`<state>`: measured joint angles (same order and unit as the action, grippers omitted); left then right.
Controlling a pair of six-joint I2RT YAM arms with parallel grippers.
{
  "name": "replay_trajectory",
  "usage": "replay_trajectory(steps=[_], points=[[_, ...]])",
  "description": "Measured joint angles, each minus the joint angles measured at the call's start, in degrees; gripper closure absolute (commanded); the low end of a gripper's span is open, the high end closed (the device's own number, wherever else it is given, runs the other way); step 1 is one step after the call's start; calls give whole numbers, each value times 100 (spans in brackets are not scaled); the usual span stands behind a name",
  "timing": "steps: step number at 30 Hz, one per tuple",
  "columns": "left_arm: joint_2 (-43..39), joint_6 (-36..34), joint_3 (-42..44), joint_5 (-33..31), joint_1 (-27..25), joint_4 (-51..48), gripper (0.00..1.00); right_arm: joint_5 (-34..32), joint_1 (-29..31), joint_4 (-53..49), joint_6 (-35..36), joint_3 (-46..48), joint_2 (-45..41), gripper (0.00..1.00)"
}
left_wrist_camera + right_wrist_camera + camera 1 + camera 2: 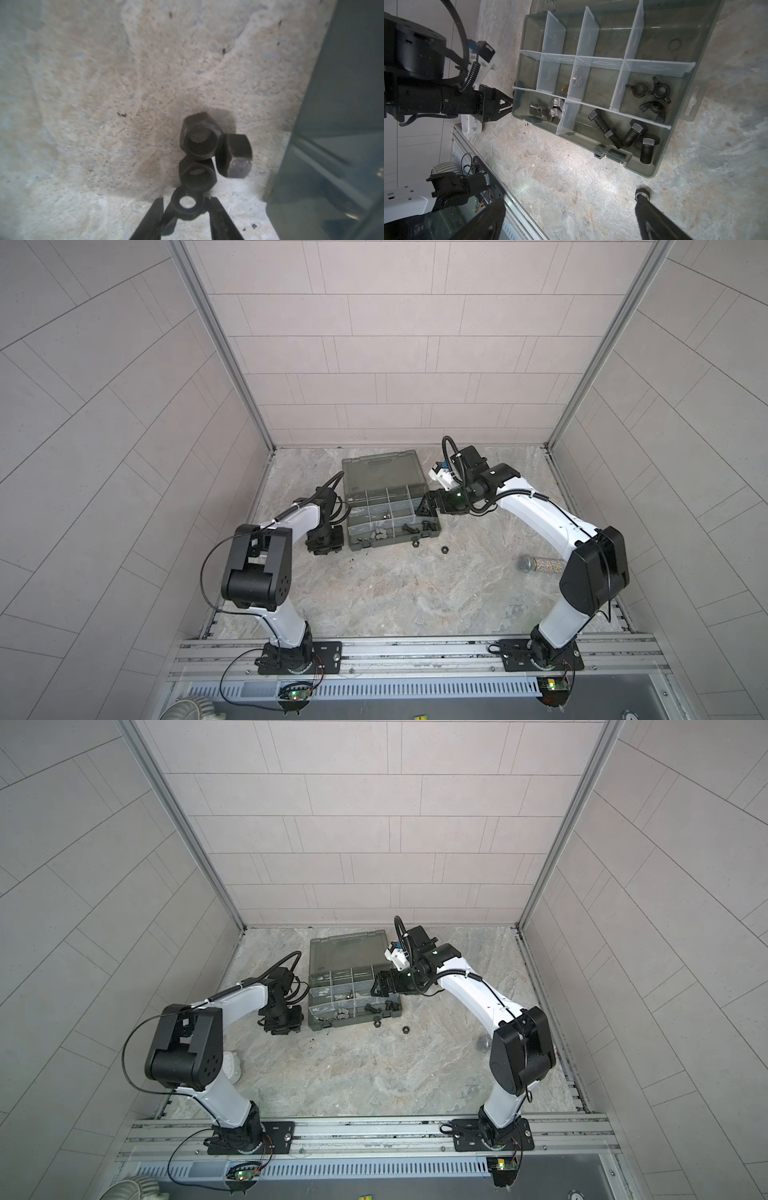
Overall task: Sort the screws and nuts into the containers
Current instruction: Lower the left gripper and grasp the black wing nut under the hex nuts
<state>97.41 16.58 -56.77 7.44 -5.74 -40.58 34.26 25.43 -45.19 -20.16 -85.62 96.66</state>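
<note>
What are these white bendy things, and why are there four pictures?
They are two robot arms with pinching claws, called grippers. Two pictures look down from above; the other two come from cameras on the wrists. On the stone-look table lie an open grey organizer case, several loose hex nuts and a microphone. Bolts and black wing nuts sit in separate compartments. The left gripper has its fingers on both sides of a small black nut; whether it pinches it yet, I cannot tell. The right gripper is wide open and holds nothing.
</note>
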Motion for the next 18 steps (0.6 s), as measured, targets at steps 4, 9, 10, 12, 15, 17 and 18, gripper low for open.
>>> replay_trajectory(steps=[4, 9, 10, 12, 15, 17, 18], points=[[11, -13, -7, 22, 0, 4, 62, 2, -37, 13, 0, 127, -37, 1], [111, -37, -92, 63, 0, 2, 65, 2, -74, 31, 0, 170, -68, 1], [142, -48, -111, 61, -2, -2, 65, 2, -74, 35, 0, 170, -68, 1], [192, -59, -170, 63, 0, -42, 66, 15, -76, 44, 0, 170, -68, 1], [245, -59, -229, 63, 0, -87, 66, 26, -90, 44, 0, 170, -68, 1], [269, -61, -264, 63, 0, -122, 66, 39, -103, 44, 0, 170, -68, 1], [286, -61, -284, 63, 0, -136, 67, 46, -109, 44, 0, 168, -68, 1]])
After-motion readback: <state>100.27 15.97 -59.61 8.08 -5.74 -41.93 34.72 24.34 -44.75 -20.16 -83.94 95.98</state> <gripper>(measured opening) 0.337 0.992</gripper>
